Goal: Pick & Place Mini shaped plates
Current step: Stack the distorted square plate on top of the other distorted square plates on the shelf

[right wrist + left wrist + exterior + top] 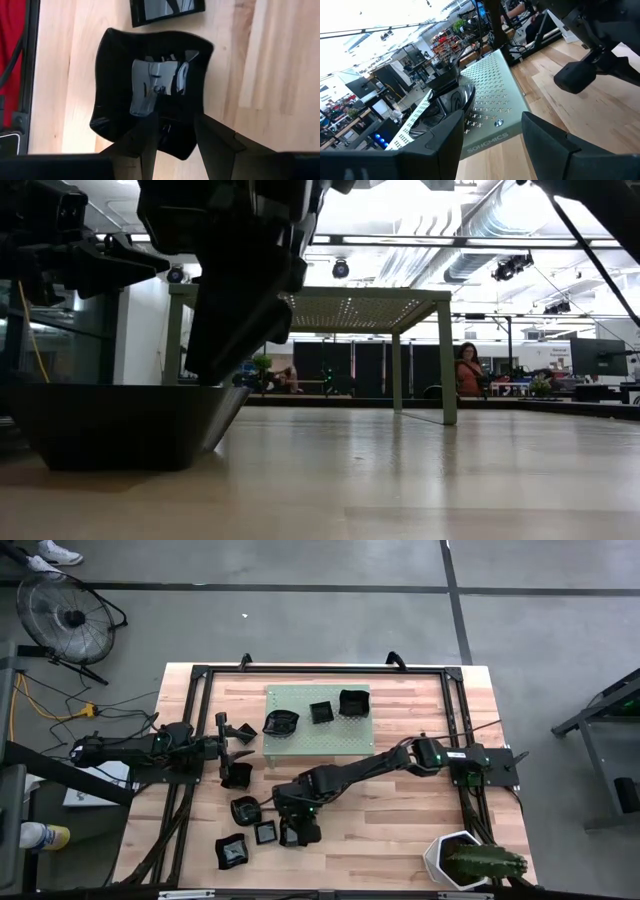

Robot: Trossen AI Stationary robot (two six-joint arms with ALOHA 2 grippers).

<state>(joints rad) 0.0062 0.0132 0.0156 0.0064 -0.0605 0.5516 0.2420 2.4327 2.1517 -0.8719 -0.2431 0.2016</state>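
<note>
Stretching across a wooden table (400,815), the right arm lowers its claw (297,830) over a wavy-edged black plate (150,85); its fingers (148,135) stand apart, one inside the dish and one outside its rim, not yet pinched. More black plates (240,830) lie just beside it. Three plates sit on a green perforated stand (300,740). The left claw (240,737) waits half open beside that stand, empty. A white pot (450,858) occupies the corner. Beyond, a workshop with a person (467,370).

It was an open lab or workshop: beyond the wooden table (400,830) stood exposed ceiling ducts (480,230), workbenches, and a floor fan (65,620).
</note>
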